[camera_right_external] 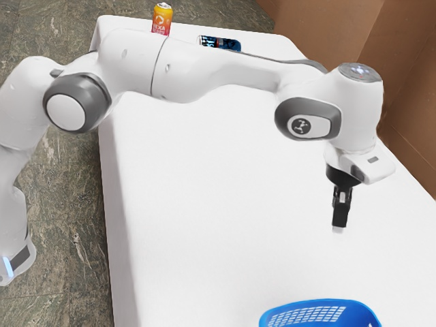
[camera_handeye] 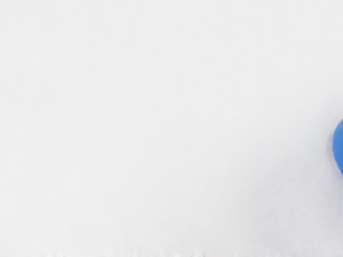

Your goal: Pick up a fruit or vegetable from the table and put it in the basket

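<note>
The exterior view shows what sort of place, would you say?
Most likely a robotics test room, rendered in simulation: a white robot arm reaches over a plain white table on which a blue basket is set out.

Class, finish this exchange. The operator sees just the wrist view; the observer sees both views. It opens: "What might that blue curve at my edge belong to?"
Observer: Most likely the blue basket; its wall has rows of small openings.
Operator: Is any drink can on the table?
Observer: Yes, an orange-and-yellow can stands upright, far from the basket.
Operator: Does anything lie near that can?
Observer: A dark can with blue markings lies on its side.
</note>
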Controlling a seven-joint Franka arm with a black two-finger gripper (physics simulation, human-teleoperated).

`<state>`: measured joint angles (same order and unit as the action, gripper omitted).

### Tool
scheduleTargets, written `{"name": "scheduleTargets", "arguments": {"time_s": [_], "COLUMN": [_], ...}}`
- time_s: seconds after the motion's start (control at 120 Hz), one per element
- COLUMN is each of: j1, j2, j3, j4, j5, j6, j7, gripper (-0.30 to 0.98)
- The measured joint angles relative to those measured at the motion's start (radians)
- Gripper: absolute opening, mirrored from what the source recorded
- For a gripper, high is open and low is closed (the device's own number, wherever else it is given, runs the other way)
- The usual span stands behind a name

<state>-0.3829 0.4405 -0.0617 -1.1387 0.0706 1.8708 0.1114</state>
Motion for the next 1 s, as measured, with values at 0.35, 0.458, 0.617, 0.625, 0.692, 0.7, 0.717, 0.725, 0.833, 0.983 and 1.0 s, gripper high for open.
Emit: {"name": "scheduleTargets", "arguments": {"time_s": [0.35,0.458,0.617,0.625,0.692,0.7,0.717,0.725,0.833,0.983,1.0], "j1": [0.008,0.008,0.053,0.058,0.101,0.108,0.120,0.126,0.256,0.452,0.461], "j2": [-0.068,-0.069,-0.069,-0.069,-0.069,-0.069,-0.069,-0.069,-0.070,-0.069,-0.069], "j3": [0.280,0.282,0.281,0.281,0.277,0.277,0.276,0.275,0.240,0.084,0.075], "j4": [0.000,-0.002,-0.007,-0.007,-0.007,-0.007,-0.007,-0.007,-0.006,-0.005,-0.005], "j5": [0.018,0.006,-0.095,-0.100,-0.134,-0.137,-0.142,-0.145,-0.162,-0.104,-0.097], "j6": [-0.213,-0.243,-0.274,-0.275,-0.287,-0.288,-0.291,-0.293,-0.306,-0.316,-0.317], "j7": [-0.055,-0.066,-0.067,-0.066,-0.063,-0.062,-0.062,-0.061,-0.047,-0.011,-0.007], "gripper": [0.69,0.69,0.69,0.68,0.69,0.69,0.69,0.69,0.68,0.69,0.69]}}
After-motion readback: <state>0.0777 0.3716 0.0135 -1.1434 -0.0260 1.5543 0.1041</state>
